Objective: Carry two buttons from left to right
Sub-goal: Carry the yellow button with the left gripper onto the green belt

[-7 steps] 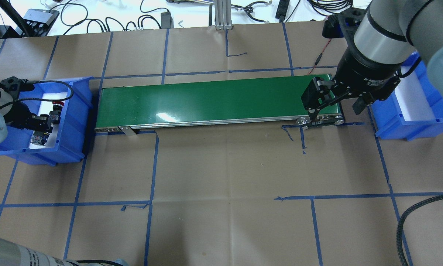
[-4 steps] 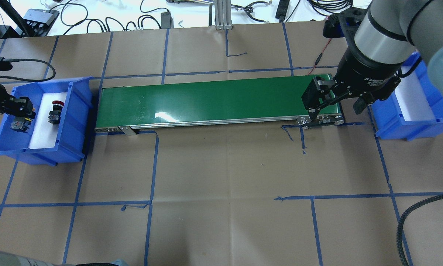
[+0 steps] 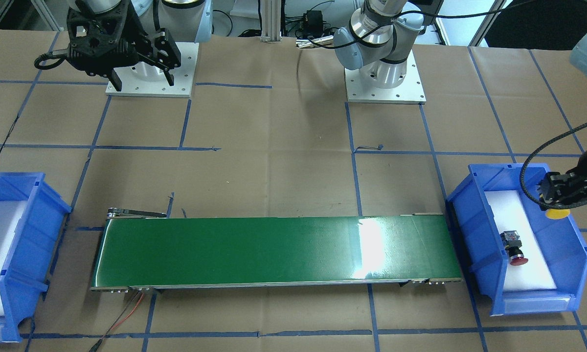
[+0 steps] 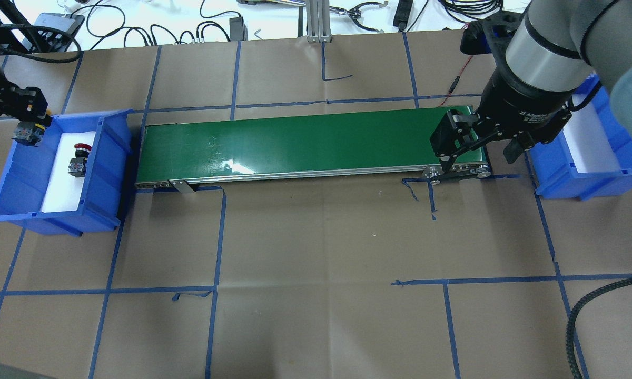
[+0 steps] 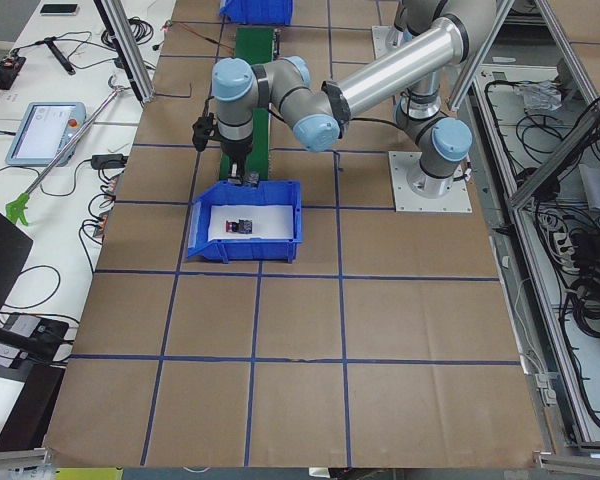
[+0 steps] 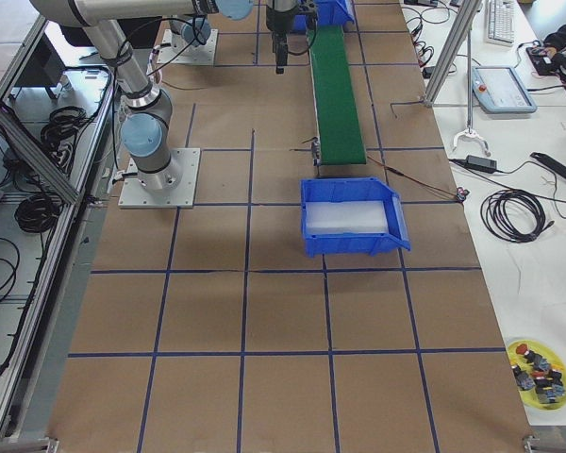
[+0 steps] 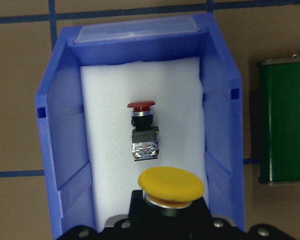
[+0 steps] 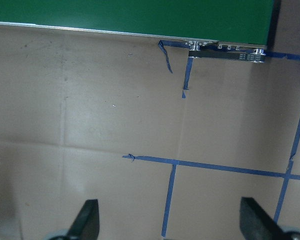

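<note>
At the left end of the desk there's a blue bin (image 4: pixel 110 158) with white foam in it, and the left gripper (image 3: pixel 560 195) hangs above it, clamped on the body of the yellow button (image 7: pixel 172 184), mushroom cap sticking out past the fingers. The red button (image 4: pixel 78 158) lies on its side on the foam in that same bin, apart from the gripper. The green conveyor belt (image 4: pixel 295 142) runs along the middle of the desk between the two bins. The right gripper (image 4: pixel 476 158) hovers over the bare desk beside the belt, fingers spread wide, nothing between them. At the right end of the desk sits the other blue bin (image 4: pixel 553 168), also foam-lined
</note>
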